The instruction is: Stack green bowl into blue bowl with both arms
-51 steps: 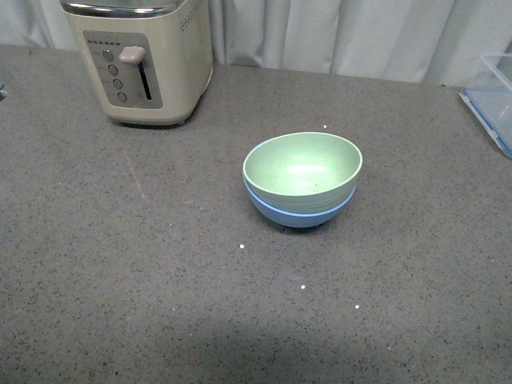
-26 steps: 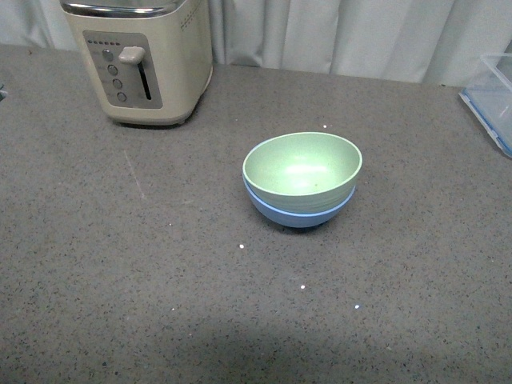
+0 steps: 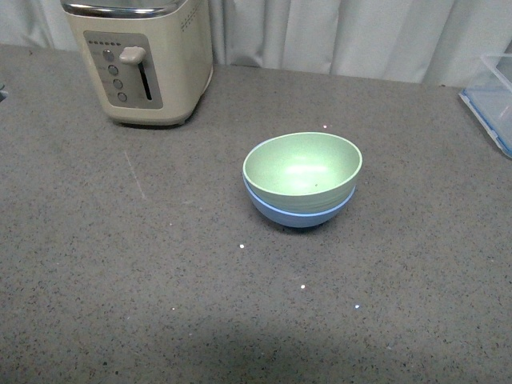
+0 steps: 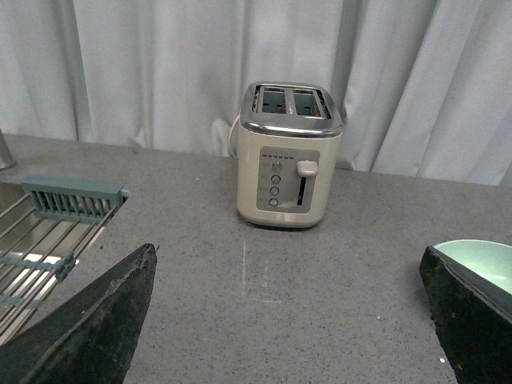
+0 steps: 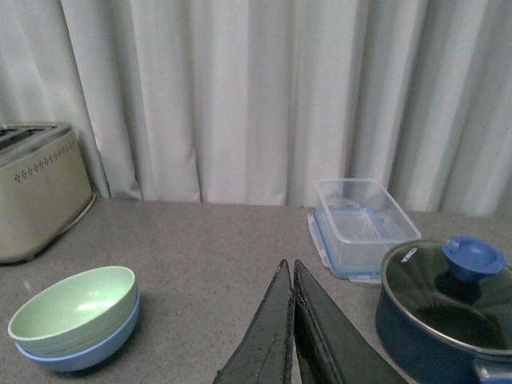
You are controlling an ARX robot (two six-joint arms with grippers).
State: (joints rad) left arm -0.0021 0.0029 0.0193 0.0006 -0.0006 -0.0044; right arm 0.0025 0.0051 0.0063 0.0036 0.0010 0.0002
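The pale green bowl (image 3: 302,166) sits nested inside the light blue bowl (image 3: 299,212) at the middle of the grey counter; only the blue rim and lower side show. Neither arm appears in the front view. In the left wrist view my left gripper (image 4: 288,264) is open and empty, its fingers (image 4: 96,320) wide apart, with the green bowl's rim (image 4: 480,256) just behind one finger. In the right wrist view my right gripper (image 5: 290,268) is shut on nothing, well to the side of the green bowl (image 5: 76,308) stacked in the blue bowl (image 5: 88,348).
A cream toaster (image 3: 140,60) stands at the back left of the counter (image 3: 160,264). A clear lidded container (image 5: 360,224) and a dark blue pot with a glass lid (image 5: 448,308) lie near the right arm. A sink rack (image 4: 48,232) lies left of the toaster.
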